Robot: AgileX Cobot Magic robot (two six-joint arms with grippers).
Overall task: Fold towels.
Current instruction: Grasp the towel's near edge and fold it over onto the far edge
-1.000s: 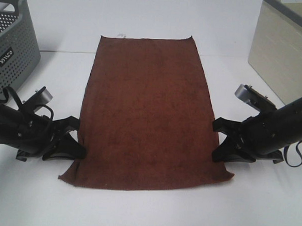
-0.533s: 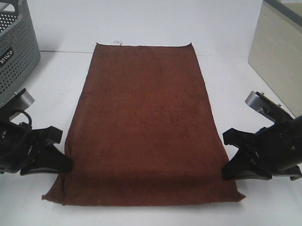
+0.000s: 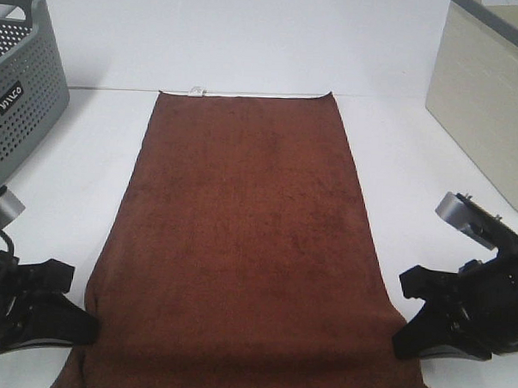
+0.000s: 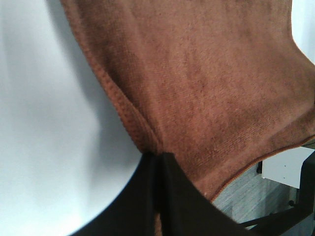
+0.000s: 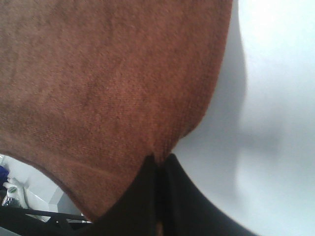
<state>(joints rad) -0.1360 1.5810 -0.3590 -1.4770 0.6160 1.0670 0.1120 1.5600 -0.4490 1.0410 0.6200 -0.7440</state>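
White tabletop (image 3: 248,39) carries the brown towel (image 3: 248,236) flat along its middle; it has slid toward the near edge, its near end now overhanging; left fingers (image 3: 60,327) and right fingers (image 3: 425,339) stay clamped on its side hems; probably smoothing before the fold.

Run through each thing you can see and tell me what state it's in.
towel: unfolded, spread flat on the table, pinched at both long edges towards its near end.
left gripper: shut on the towel's edge.
right gripper: shut on the towel's edge.
basket: upright, inside not visible.
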